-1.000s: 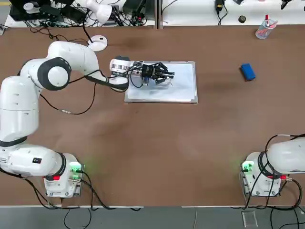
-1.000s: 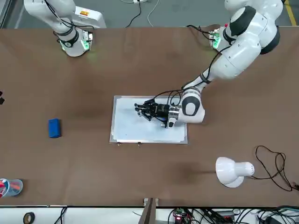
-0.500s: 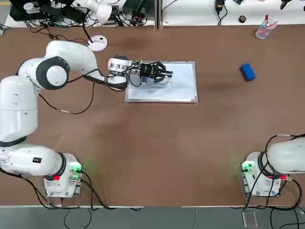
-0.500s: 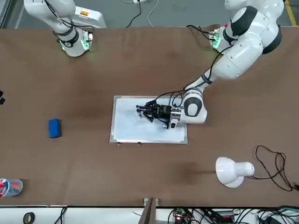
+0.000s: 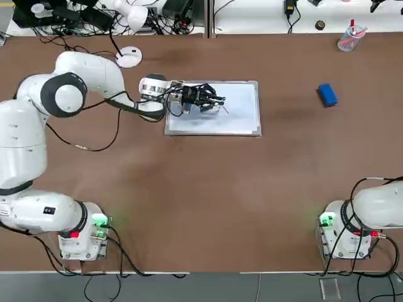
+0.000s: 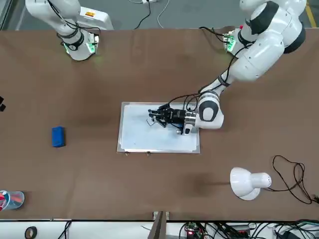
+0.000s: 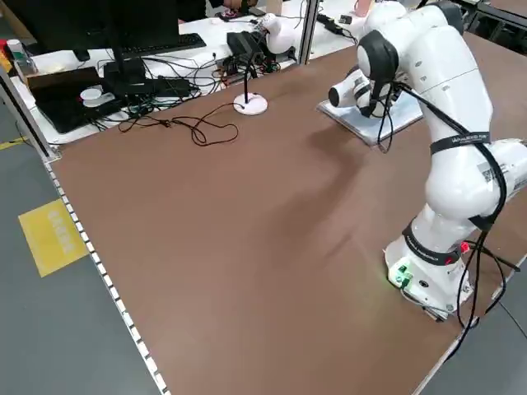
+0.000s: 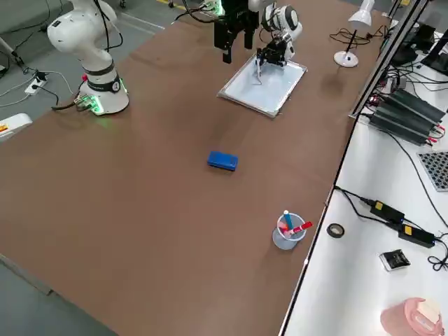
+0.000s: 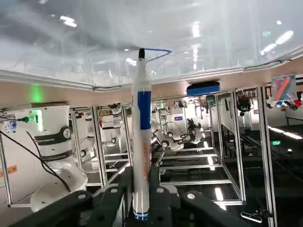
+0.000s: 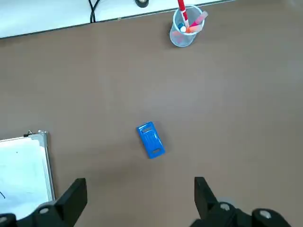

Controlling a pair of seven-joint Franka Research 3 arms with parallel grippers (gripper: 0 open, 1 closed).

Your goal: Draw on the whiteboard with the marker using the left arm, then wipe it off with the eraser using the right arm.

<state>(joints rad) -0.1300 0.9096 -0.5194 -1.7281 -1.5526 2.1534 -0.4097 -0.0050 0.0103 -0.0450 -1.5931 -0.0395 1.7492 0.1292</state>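
Note:
The whiteboard (image 5: 234, 116) lies flat at the far middle of the table. My left gripper (image 5: 213, 100) reaches low over its left half, shut on the marker (image 9: 140, 137). In the left wrist view the marker's tip touches the whiteboard (image 9: 85, 38), beside a thin blue line (image 9: 157, 51). The same faint stroke shows on the board near the gripper (image 6: 155, 117). The blue eraser (image 5: 327, 94) lies alone at the far right, also in the right wrist view (image 10: 150, 140). My right gripper (image 10: 139, 189) hangs open high above the table, nothing between its fingers.
A clear cup with red pens (image 5: 348, 38) stands at the far right corner. A white desk lamp (image 6: 247, 182) and its round base (image 5: 129, 58) sit behind the board's left. Cables and gear line the back bench. The right arm's base (image 5: 346, 229) is at the near right.
My left gripper has slid with the marker across the board toward its left side, leaving a short blue stroke behind it. The right arm and the eraser have not moved.

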